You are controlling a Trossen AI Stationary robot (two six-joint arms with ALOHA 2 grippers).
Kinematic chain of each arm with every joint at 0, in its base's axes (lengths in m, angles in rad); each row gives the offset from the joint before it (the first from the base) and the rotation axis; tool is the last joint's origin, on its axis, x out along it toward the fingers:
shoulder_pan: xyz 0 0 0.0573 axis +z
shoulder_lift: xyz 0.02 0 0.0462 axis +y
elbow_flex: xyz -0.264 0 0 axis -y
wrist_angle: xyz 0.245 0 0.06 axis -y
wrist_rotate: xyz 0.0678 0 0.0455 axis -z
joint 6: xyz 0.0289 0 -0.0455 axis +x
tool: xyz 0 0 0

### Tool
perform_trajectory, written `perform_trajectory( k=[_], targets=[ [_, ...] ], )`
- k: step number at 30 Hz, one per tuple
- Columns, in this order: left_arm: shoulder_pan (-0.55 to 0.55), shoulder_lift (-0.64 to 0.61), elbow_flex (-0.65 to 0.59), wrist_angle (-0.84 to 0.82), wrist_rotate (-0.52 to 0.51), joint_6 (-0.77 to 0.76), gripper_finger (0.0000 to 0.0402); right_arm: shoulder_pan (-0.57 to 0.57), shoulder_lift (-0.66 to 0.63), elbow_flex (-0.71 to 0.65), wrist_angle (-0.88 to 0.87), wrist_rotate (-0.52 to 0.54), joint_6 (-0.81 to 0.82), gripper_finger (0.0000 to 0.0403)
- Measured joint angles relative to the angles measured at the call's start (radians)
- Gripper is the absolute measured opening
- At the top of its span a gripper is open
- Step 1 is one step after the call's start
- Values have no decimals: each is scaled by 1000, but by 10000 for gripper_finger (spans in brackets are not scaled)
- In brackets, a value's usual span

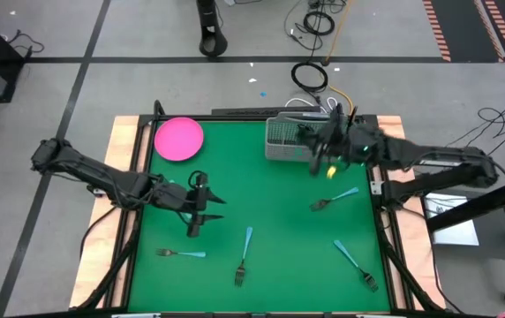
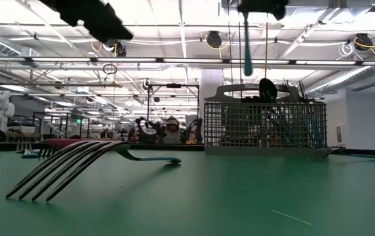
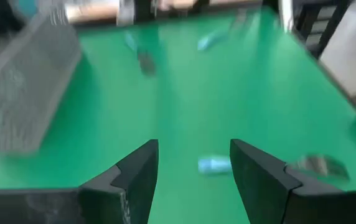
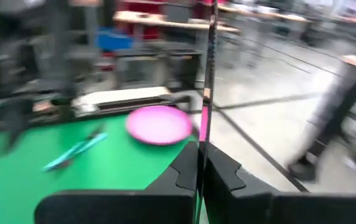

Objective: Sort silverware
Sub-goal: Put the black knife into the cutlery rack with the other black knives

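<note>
The right tool [image 1: 330, 159], pinching a blue-handled utensil [image 2: 247, 46] that hangs upright, hovers above the mesh basket [image 1: 281, 140] at the counter's [image 1: 270, 221] far side. The left tool [image 1: 197, 212], spread and empty, hangs over the near-left, with a fork [image 1: 182, 253] nearest it.

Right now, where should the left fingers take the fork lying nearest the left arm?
Take that fork by its light blue handle, coming straight down from above. It lies flat on the green mat, handle towards the centre, so the open left gripper should close across its thin width.
</note>
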Motion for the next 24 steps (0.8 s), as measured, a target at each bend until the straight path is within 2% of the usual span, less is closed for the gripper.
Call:
perform_trajectory(
  k=[4, 7, 13, 20, 24],
  targets=[
    [6, 3, -73, 222, 0, 115, 201, -136, -69, 0, -78, 27, 57, 0],
    [22, 3, -82, 250, 1, 217, 201, -236, -91, 37, -185, 28, 93, 0],
    [75, 0, -82, 214, 1, 296, 201, -351, -71, 161, -442, 45, 177, 0],
    [148, 12, -82, 33, 0, 240, 201, -396, -26, 164, -672, 153, 269, 0],
    [179, 15, -82, -27, -1, 201, 201, -402, -37, 163, -690, 218, 298, 0]
  ],
)
